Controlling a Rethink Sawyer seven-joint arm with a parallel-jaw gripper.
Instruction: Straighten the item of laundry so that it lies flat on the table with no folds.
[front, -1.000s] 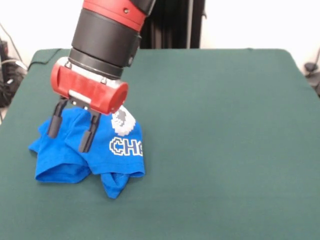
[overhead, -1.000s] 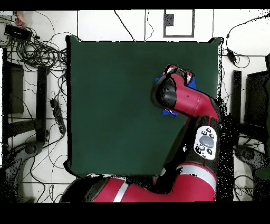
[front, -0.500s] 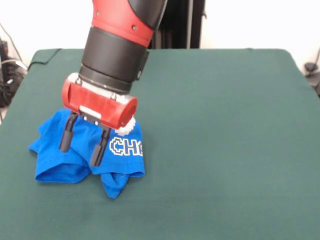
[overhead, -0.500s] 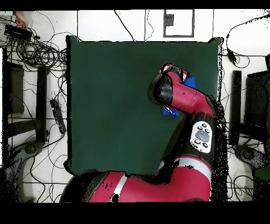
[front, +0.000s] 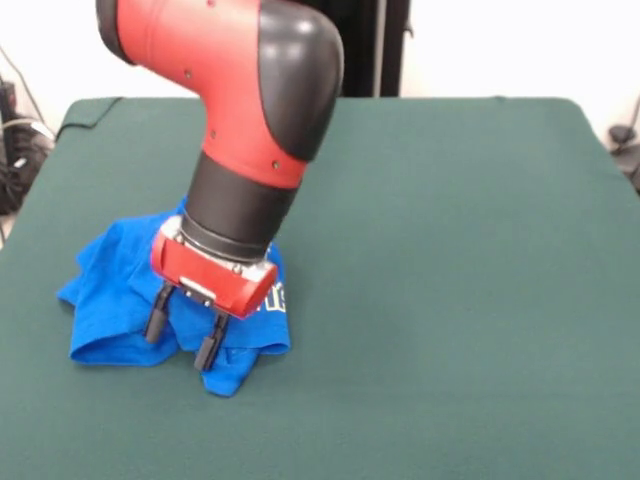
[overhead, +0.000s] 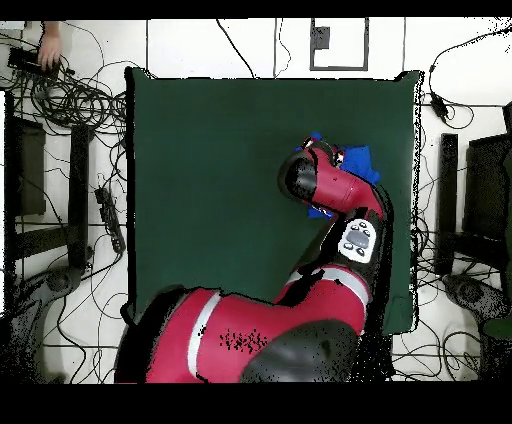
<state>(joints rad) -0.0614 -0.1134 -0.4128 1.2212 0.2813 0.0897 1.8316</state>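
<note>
Front and overhead views, landmark: the T-shirt. Nearest the camera in the front view, the front hem of the blue T-shirt (front: 120, 290) lies bunched in two rounded lobes on the table (front: 450, 300), with a folded flap pointing forward between them. The gripper (front: 182, 338) hangs directly over this front edge, its two dark fingers (front: 156, 320) spread apart with nothing between them; the tips stand at or just above the cloth, and contact cannot be confirmed. Behind the fingers, the red wrist housing and black forearm cover the shirt's middle, so only a scrap of white lettering shows beside the housing. Beyond the arm, the shirt's rear edge rises in a crumpled ridge. In the overhead view the shirt (overhead: 358, 158) peeks out on either side of the wrist, near one long edge of the table; a person's hand (overhead: 49, 42) shows at a far corner, well apart from the shirt.

Risk: if the jaws shut here, they may pinch several stacked layers, so a pull would drag the whole bundle rather than open the fold. A descent too deep could also snag the green table cover beneath.
</note>
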